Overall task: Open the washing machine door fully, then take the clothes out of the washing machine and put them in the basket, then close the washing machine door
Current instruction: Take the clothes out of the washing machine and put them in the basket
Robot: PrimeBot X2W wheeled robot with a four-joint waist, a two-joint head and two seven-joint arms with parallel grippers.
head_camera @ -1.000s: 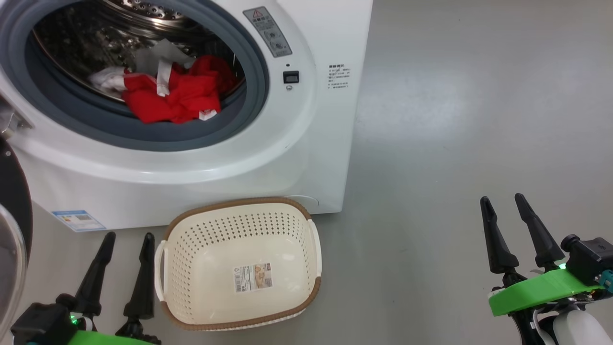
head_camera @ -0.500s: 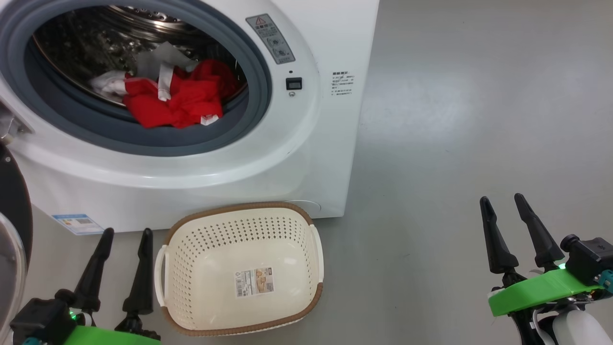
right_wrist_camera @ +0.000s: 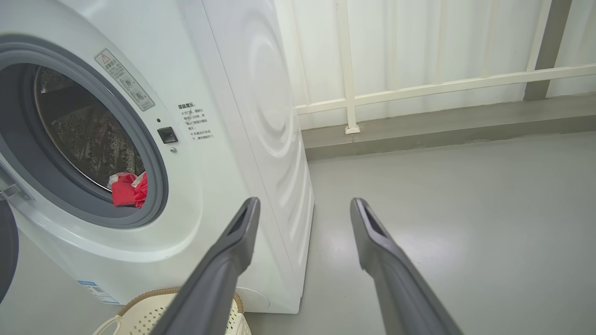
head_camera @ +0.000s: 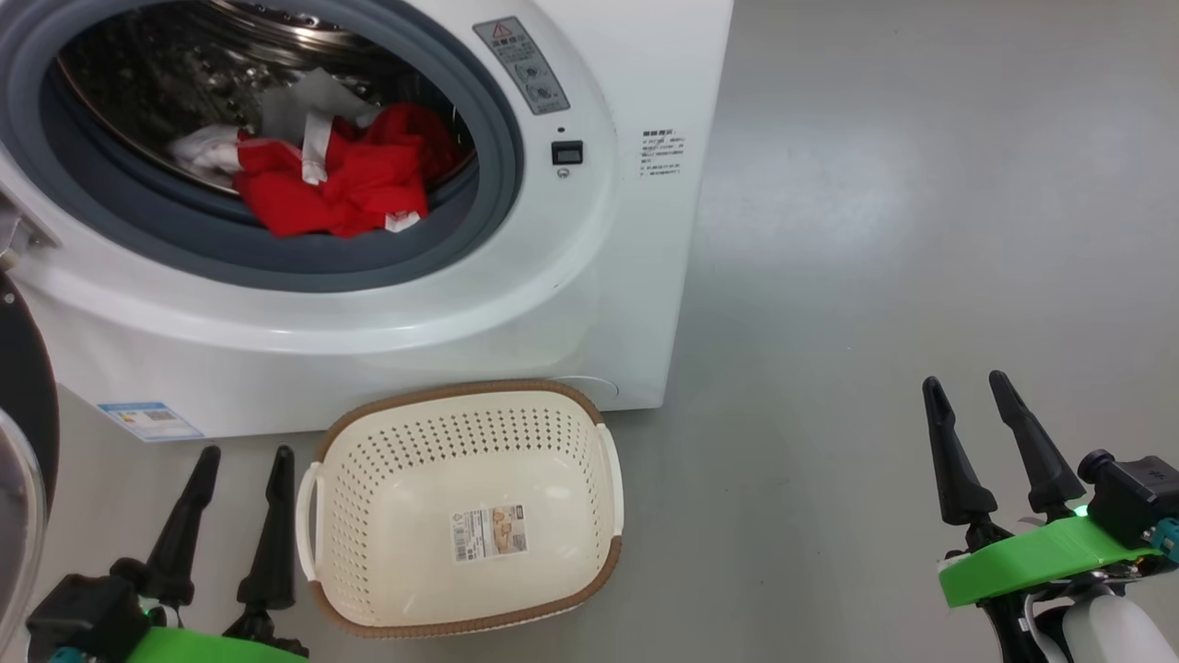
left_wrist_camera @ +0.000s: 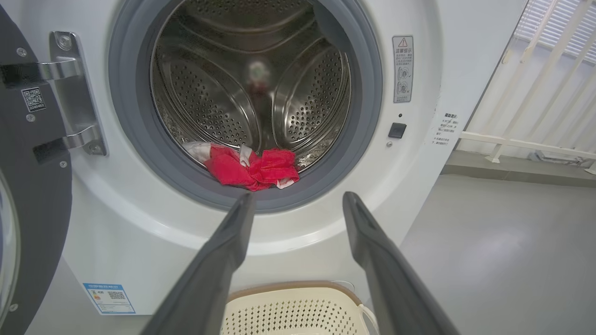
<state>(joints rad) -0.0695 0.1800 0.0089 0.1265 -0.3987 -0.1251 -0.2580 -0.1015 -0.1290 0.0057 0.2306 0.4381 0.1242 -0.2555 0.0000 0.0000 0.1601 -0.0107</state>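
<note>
One white front-loading washing machine [head_camera: 589, 304] stands on a grey floor [head_camera: 875, 230], its round opening uncovered. One washing machine door [head_camera: 23, 368], black-rimmed, hangs swung out at the left of the opening (the left wrist view shows it held on two metal hinge arms [left_wrist_camera: 70, 107]).

Inside the one steel drum [left_wrist_camera: 251, 93], at its front lip and touching the grey rubber ring [head_camera: 322, 267], lies one heap of clothes [head_camera: 341, 189]: bright red fabric with white parts and a small white tag. How many garments make up the heap cannot be told.

One cream basket [head_camera: 465, 396] with a brown rim sits on the floor just in front of the machine, below the opening. It has two side handles and one sticker [head_camera: 489, 532] on its bottom.

Two grippers are in view, each with two long dark fingers. The left gripper [head_camera: 247, 453] sits low, just beside the basket's left handle, its fingers spread apart and gripping nothing. The right gripper [head_camera: 963, 379] is well apart to the right, above bare floor, its fingers likewise spread with nothing between them.
</note>
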